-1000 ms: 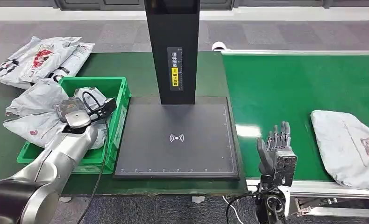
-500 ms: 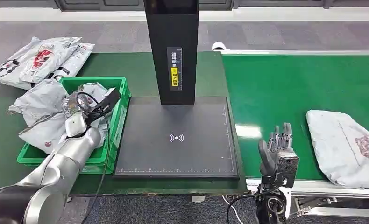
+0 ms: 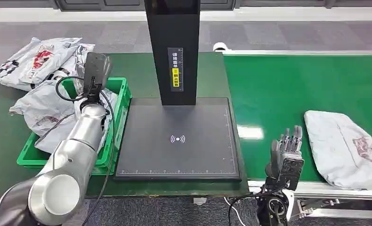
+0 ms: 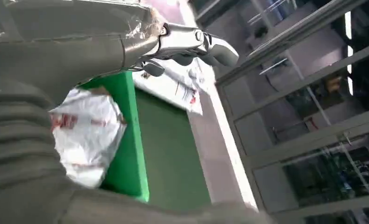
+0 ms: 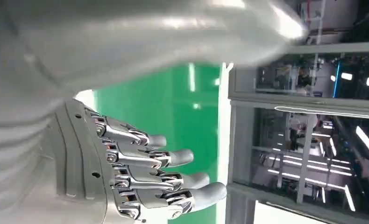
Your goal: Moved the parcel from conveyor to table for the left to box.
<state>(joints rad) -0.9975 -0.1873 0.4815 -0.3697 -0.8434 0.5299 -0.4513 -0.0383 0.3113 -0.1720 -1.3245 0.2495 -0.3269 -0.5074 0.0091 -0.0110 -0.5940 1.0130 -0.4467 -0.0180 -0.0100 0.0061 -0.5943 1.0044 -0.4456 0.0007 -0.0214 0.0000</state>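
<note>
I see the parcel [image 3: 346, 148], a grey poly mailer, lying flat on the green conveyor belt [image 3: 287, 84] at about 3 o'clock in my head view, its long axis running from 10 o'clock near the middle of the belt toward 4 o'clock at the belt's near edge. My right hand [image 3: 287, 153] stands just beside it at 9 o'clock, not touching, fingers straight, apart and empty. At centre sits the black scanner pad [image 3: 179, 139] with its upright column [image 3: 174, 47]. At 9 o'clock the green crate [image 3: 120, 94] holds bagged parcels [image 3: 47, 101]; my left hand [image 3: 95, 70] is raised over it, holding nothing, fingers extended. More mailers [image 3: 38, 59] lie on the worktop [image 3: 217, 75] at 10 o'clock.
</note>
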